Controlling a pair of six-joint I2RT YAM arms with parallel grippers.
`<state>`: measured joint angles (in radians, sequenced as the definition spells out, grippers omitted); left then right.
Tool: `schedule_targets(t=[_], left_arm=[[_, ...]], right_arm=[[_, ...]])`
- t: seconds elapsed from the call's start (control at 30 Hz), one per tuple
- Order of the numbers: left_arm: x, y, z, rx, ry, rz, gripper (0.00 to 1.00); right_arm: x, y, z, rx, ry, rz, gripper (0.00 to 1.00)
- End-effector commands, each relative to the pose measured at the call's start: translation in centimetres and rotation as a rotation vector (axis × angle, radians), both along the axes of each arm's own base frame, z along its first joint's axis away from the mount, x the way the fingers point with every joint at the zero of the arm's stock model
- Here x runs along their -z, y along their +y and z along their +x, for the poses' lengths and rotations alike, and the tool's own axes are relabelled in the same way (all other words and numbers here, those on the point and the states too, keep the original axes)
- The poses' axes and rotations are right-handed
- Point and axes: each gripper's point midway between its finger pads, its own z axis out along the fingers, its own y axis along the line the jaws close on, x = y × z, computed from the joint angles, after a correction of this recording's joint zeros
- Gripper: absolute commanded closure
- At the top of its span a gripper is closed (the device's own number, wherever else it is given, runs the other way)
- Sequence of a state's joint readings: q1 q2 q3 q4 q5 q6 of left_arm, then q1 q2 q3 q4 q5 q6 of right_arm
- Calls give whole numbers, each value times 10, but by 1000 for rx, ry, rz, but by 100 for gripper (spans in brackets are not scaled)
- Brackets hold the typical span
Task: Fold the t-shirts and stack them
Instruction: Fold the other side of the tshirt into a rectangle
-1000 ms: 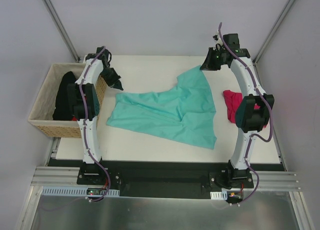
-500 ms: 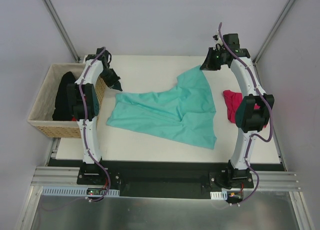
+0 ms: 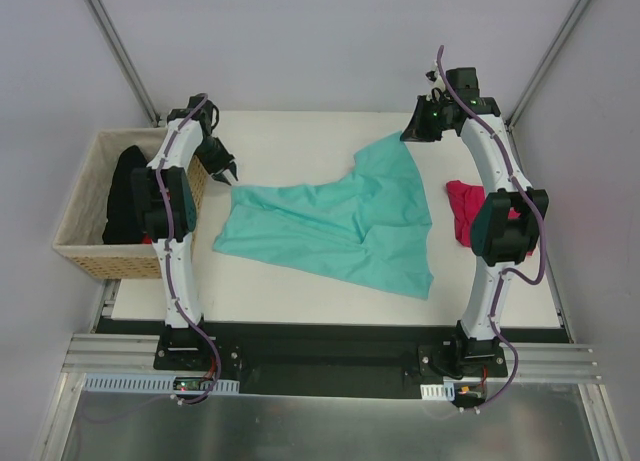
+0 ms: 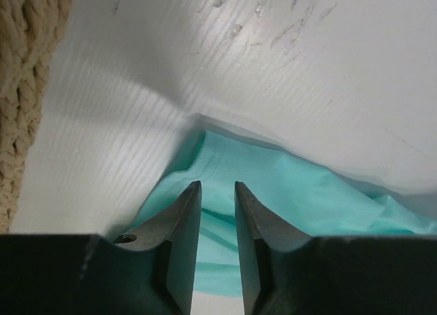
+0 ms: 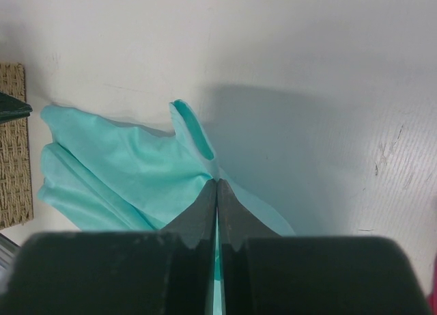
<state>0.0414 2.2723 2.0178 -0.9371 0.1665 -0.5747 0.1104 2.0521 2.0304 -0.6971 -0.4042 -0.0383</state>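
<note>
You have the teal-green cloth t-shirt [image 3: 340,226] lying rumpled across the middle of the white counter [image 3: 300,141], its broad body running from the near right up toward the far left, with one part drawn up into a peak at the far right. Your right gripper [image 3: 407,137] sits at that peak. In the right wrist view its jaws are pressed tight together [image 5: 217,184], with teal cloth [image 5: 123,165] on both sides of them and a thin teal strip caught between, so they are clamped on the shirt. Your left gripper [image 3: 225,169] is at the far left corner of the same shirt, just beside the tan woven basket [image 3: 85,251]. In the left wrist view its jaws stand a narrow gap apart [image 4: 217,185], holding nothing; the corner of the teal cloth [image 4: 307,199] lies on the counter [image 4: 273,69] below and beyond the tips, and the rope-like wall of the basket [image 4: 20,89] fills the left edge. The magenta-pink cloth t-shirt [image 3: 460,206] is bunched on the counter at the right, partly hidden behind your right arm and apart from the teal one. The black cloth shirts [image 3: 125,191] are heaped inside the basket at the left.
</note>
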Motion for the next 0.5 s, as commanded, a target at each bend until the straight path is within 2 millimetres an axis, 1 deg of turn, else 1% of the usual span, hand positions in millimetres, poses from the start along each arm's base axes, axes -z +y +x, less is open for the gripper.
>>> schedule_targets(t=[0.0,0.03,0.23,0.47], left_arm=[[1,38,-15,-49,82,126,75],[7,39,-18,-49,100,128,75],[17,40,-24,-39,135,137,79],[29,34,-28,-19,170,107,80]], right_arm=[[-41,0,-2,-1,-89,7,99],[-40,0,-2,-2,-87,8,99],[-40,1,-1,-2,-86,10,99],[-43,0,-3,-3,-94,9,99]])
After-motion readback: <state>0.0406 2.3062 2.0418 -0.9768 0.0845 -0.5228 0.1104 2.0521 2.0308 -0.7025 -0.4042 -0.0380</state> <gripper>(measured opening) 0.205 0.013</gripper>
